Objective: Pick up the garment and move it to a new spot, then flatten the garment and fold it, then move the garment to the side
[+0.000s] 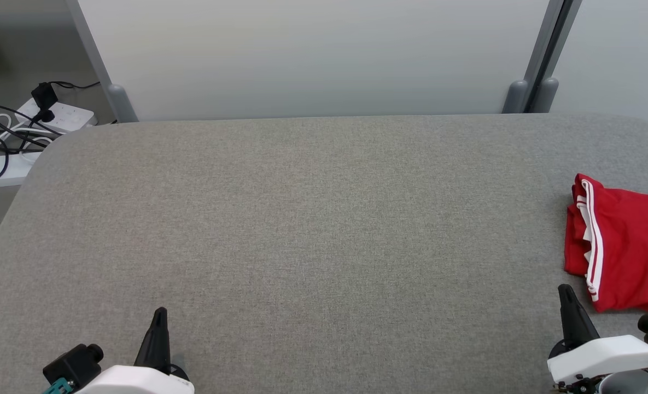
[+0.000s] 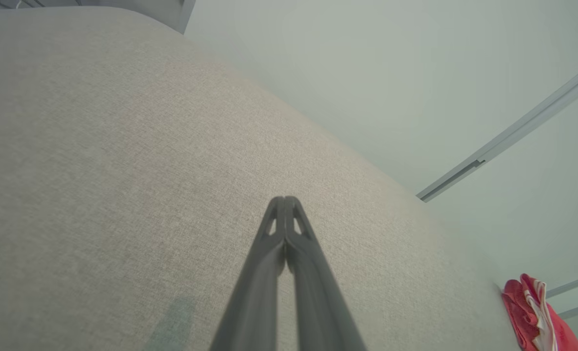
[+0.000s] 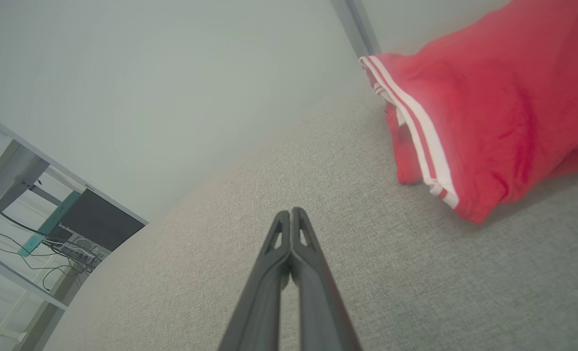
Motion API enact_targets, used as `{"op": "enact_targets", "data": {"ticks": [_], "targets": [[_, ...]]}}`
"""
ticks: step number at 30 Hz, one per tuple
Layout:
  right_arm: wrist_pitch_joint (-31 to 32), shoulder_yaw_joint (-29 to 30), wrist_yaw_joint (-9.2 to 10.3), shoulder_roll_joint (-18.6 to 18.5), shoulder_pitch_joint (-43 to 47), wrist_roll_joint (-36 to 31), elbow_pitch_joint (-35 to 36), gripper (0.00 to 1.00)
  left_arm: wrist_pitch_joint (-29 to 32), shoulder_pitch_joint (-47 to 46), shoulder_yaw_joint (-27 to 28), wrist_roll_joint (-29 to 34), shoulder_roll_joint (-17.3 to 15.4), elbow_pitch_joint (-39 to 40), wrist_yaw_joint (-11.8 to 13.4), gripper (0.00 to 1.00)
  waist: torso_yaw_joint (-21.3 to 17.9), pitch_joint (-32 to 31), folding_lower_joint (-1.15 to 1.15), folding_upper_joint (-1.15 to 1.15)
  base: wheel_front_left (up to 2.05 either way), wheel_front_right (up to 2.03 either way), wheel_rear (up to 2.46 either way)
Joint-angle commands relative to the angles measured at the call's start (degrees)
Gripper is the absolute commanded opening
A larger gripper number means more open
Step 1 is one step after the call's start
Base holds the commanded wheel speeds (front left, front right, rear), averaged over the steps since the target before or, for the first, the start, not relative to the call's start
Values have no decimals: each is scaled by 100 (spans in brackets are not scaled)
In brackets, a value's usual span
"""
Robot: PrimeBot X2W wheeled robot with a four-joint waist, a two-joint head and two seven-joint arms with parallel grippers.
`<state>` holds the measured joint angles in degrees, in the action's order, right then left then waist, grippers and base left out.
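The garment (image 1: 627, 246), red with white stripes along one hem, lies at the far right edge of the grey table (image 1: 313, 219), partly cut off by the border of the head view. It looks like a compact, layered bundle rather than a spread-out piece, with several edges stacked at its left side. The right wrist view shows the same bundle (image 3: 493, 107) resting flat on the cloth surface, with nothing gripping it. The left gripper (image 1: 159, 313) sits low at the near left of the table, well apart from the garment, its two dark fingers pressed together on nothing. The right gripper (image 1: 565, 290) sits at the near right, just beside the garment's near corner but not touching it, fingers likewise pressed together and holding nothing. Judging by this layout, the folding and the move to the side appear to be done, and both arms seem parked. If so, nothing of the task is left, though the hidden right part of the garment keeps me from confirming how neat the fold is.
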<state>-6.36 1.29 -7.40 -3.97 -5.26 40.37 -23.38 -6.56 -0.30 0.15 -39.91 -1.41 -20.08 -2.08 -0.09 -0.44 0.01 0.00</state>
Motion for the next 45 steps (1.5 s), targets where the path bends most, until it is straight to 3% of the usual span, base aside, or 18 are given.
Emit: {"op": "enact_targets", "data": {"ticks": [1, 45], "targets": [[38, -18, -4, -47, -146, 175, 181, 0, 25, -299, 105, -184, -92, 189, -87, 0, 0, 1, -1, 0, 0, 0, 0], [746, 290, -7, 42, -116, 3011, 609, 0, 750, -463, 406, -3042, -123, 423, -344, 0, 5, 36, -1, 0, 0, 0, 0]]}}
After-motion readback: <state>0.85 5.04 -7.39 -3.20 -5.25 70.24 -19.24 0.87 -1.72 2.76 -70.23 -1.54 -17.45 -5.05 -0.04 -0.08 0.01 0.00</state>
